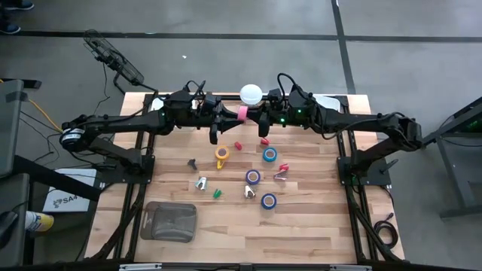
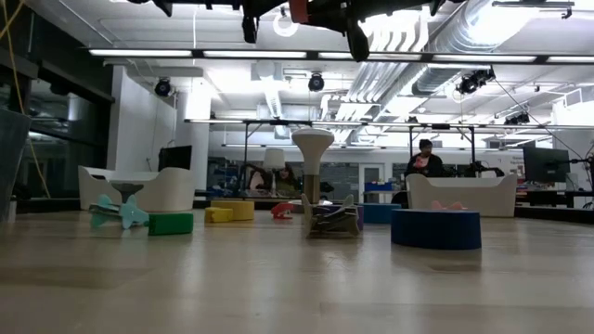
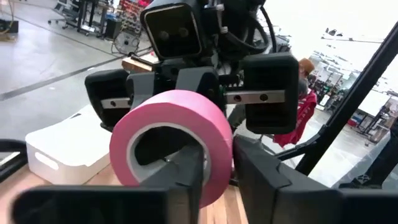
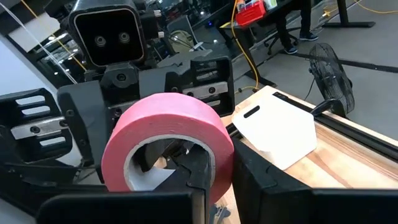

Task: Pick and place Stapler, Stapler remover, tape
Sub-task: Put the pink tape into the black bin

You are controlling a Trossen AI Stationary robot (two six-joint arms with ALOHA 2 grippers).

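A pink tape roll (image 1: 242, 113) hangs high above the table's far middle, between both grippers. My left gripper (image 1: 232, 114) reaches it from the left and my right gripper (image 1: 254, 114) from the right, each shut on it. On the table lie blue tape rolls (image 1: 269, 155) (image 1: 253, 177) (image 1: 268, 201) and a yellow-orange one (image 1: 221, 154). Among them are small red (image 1: 238, 145) and green (image 1: 217, 193) blocks and silvery claw pieces (image 1: 202, 182). Which of these is the stapler or the stapler remover I cannot tell. My left gripper holds the roll's wall (image 3: 219, 155) with one finger inside the hollow (image 3: 186, 171) and one outside (image 3: 267, 180). It comes level from the table's left. The roll stands on edge, lifted clear. My right gripper holds the roll's wall (image 4: 221, 155) the same way, one finger inside the ring (image 4: 198, 168) and one outside (image 4: 264, 180). It comes about level from the table's right, at the roll's opposite open face.
A clear plastic container (image 1: 169, 222) stands near the front left. White bins sit at the far left (image 1: 156, 104) and far right (image 1: 327, 102) corners, and a white round-topped stand (image 1: 251, 94) at the far middle. Bare wood shows at the front right.
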